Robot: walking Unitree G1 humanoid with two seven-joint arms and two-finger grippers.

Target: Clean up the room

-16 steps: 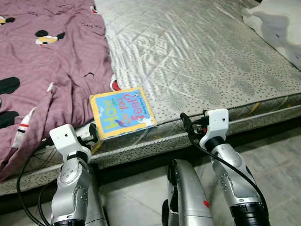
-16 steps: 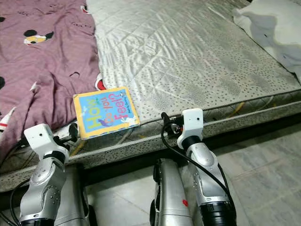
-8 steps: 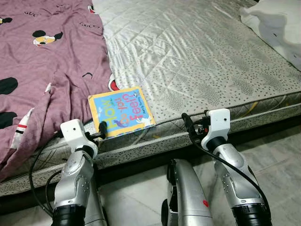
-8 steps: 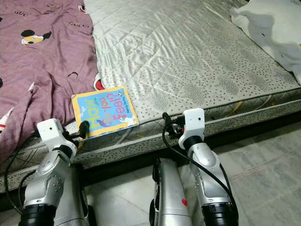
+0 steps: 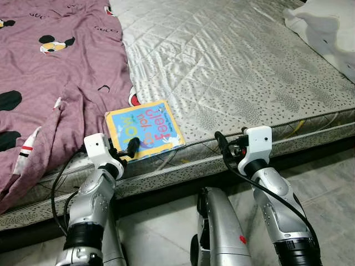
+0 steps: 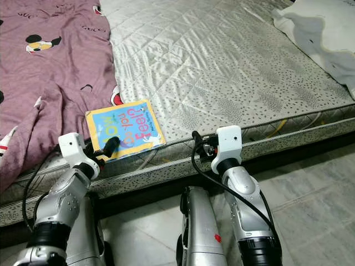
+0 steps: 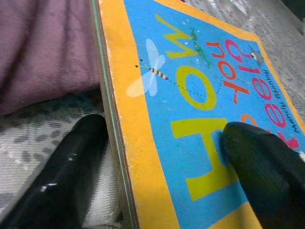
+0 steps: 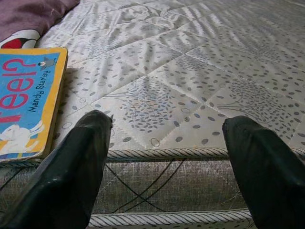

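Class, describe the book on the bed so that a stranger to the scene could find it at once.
Start at the bare quilted mattress and go to its near edge, beside the purple blanket. There lies the book, flat, with the left tool open at its corner. It is the one bright thing there: a blue cover with a yellow border.

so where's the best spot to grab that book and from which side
Probably its near left corner, coming in from the mattress edge. The book lies flat with that corner at the edge, so one finger can slide under and one over. The left gripper is open and already straddling that edge; the blanket crowds the far left side.
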